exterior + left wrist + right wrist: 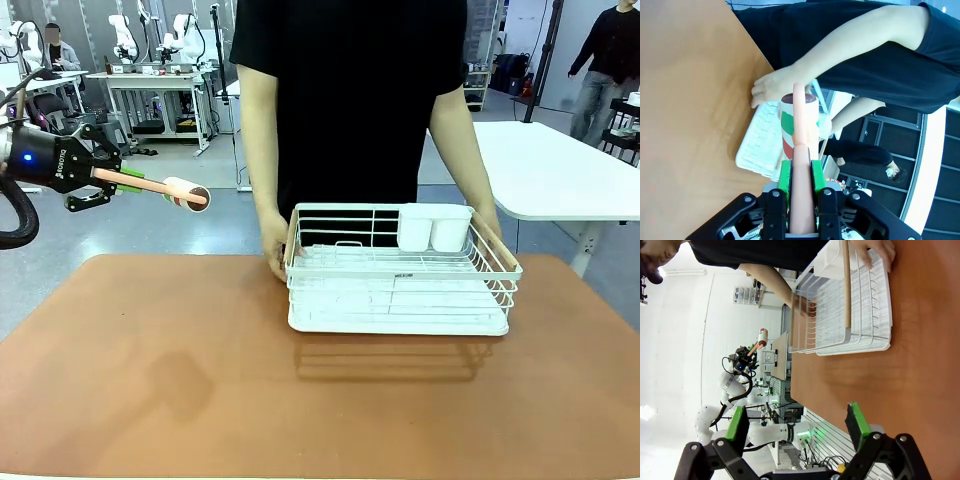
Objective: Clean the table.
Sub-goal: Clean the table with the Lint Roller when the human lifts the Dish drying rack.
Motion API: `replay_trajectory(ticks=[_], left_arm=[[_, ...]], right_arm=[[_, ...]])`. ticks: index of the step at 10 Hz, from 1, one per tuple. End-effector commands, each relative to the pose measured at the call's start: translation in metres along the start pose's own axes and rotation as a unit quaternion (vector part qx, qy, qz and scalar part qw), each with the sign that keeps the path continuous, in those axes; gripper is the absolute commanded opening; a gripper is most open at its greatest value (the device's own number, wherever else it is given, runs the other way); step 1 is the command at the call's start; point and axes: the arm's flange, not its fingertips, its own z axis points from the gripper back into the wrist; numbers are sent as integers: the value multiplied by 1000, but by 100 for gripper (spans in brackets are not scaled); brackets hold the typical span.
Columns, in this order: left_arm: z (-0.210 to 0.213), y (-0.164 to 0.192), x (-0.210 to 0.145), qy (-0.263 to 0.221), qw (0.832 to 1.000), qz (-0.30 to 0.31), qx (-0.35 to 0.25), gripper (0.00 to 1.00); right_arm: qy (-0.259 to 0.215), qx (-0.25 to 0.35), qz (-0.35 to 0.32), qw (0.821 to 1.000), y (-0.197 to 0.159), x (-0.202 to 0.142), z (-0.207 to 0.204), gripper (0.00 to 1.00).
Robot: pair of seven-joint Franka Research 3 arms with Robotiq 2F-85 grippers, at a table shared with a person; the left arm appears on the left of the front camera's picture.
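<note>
Left claw [128,180] is clenching the lint roller [186,193]; right claw [796,421] is hanging released.
Risk: lint roller striking the person-held rack [400,300] sitting at the surface's [150,380] far edge.

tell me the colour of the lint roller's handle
Salmon pink; the lint roller handle shows best in the left wrist view, in the left claw.

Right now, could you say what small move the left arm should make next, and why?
Probably lower the left end effector so its lint roller meets the table: the roller hangs in the air, left of the dish rack.
</note>
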Motion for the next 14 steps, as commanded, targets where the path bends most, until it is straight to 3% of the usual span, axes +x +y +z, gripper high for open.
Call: replay_trajectory(ticks=[1,14], left_arm=[[0,-1,0,0,1000,-1,-1,1],[0,-1,0,0,1000,-1,-1,1]], right_arm=[[5,0,1,1000,3,-3,1,100],[5,0,1,1000,3,-3,1,100]])
